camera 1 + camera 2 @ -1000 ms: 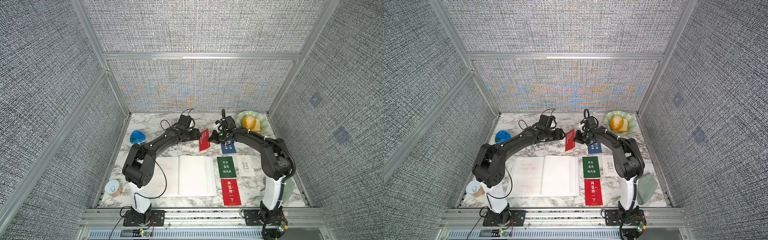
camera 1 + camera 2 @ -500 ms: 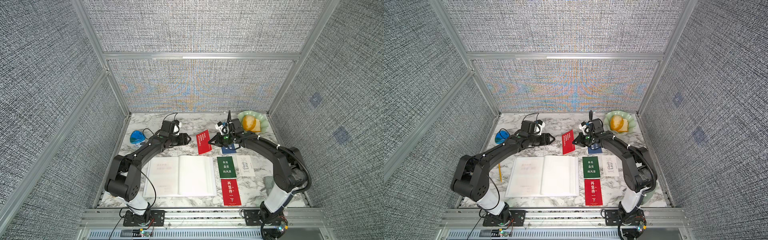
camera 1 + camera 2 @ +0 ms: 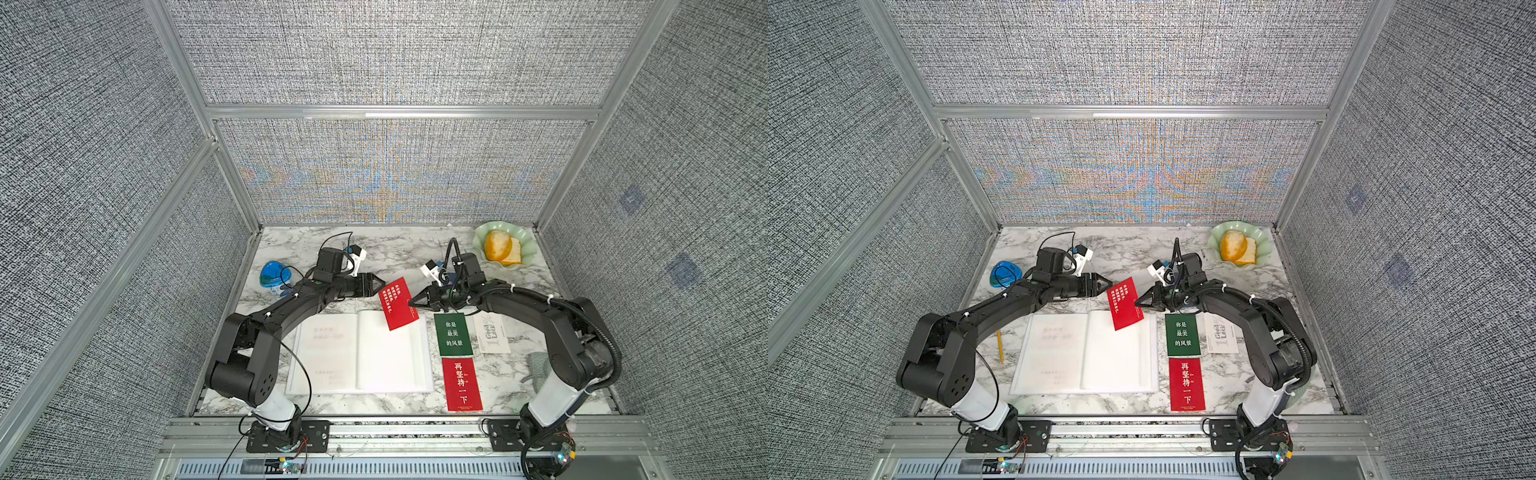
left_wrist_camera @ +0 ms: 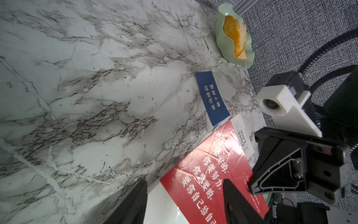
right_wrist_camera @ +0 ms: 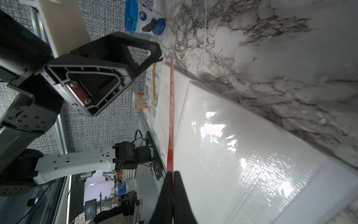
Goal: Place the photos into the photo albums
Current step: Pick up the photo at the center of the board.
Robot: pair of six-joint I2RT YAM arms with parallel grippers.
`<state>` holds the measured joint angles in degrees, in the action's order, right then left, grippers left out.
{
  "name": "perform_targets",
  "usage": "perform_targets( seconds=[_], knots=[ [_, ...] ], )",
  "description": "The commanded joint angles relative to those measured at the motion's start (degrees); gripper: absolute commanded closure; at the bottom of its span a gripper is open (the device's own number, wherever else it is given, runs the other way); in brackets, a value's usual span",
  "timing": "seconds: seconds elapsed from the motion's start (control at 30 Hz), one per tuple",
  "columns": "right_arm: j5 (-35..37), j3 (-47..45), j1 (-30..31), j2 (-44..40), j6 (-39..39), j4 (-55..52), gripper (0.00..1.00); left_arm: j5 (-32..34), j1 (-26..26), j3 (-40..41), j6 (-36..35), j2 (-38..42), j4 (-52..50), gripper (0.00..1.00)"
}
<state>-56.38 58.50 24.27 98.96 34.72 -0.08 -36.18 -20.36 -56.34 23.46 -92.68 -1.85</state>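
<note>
Right now the right gripper (image 3: 412, 302) is clamped on the edge of a red card (image 3: 398, 302), holding it tilted in the air at the centre of both top views. The card hangs over the far right corner of the open white album (image 3: 332, 357), which lies flat in the lower middle of the frame on the marble table (image 3: 399, 249). In the right wrist view the card shows edge-on, pinched between the two closed fingers (image 5: 180, 194).

Opposite, the left gripper (image 3: 380, 284) points at the card's upper left corner, just beside it; I cannot tell whether it touches. Its jaws stand apart, and in the left wrist view the red card shows between the two dark fingers (image 4: 135, 203).

Right of the album, a green card (image 3: 454, 334) and a second red card (image 3: 463, 384) lie flat one below the other, with a white "Good Luck" card (image 3: 492, 334) beside the green one. A blue card (image 4: 212, 98) lies under the right arm. At the upper right sits a green dish (image 3: 482, 237), and at the left a blue-lidded cup (image 3: 272, 278).
</note>
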Motion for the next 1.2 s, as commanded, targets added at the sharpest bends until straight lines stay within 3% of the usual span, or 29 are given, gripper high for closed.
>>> perform_targets(
  seconds=[0.0,0.13,0.33,0.7,0.9,1.07,1.17],
  knots=[
    [-2.8,0.0,0.6,-0.7,-0.1,2.6,1.0,-1.0,0.1,0.0,-1.2,-0.1,0.4,0.37],
    [-3.1,0.3,1.0,-1.0,-0.1,2.9,1.0,-3.0,0.1,0.3,-0.6,-0.4,1.8,0.39],
    [-4.0,1.2,1.0,0.2,2.5,6.0,1.0,-11.2,0.1,2.3,1.7,-0.8,7.7,0.55],
    [-4.5,2.7,-0.2,1.3,1.1,4.0,1.0,-13.9,0.1,2.2,3.2,-1.2,10.0,0.8],
    [-4.4,2.2,-1.3,1.1,1.8,4.2,1.0,-14.1,0.3,2.1,4.5,-1.1,11.0,0.99],
    [-3.5,1.1,-2.4,0.2,3.1,5.3,0.74,-14.6,1.6,3.8,9.3,-0.3,16.0,1.0],
    [-1.7,0.0,-3.1,-0.9,3.9,5.7,0.65,-14.2,3.0,6.0,13.7,0.8,20.4,1.0]
  ],
)
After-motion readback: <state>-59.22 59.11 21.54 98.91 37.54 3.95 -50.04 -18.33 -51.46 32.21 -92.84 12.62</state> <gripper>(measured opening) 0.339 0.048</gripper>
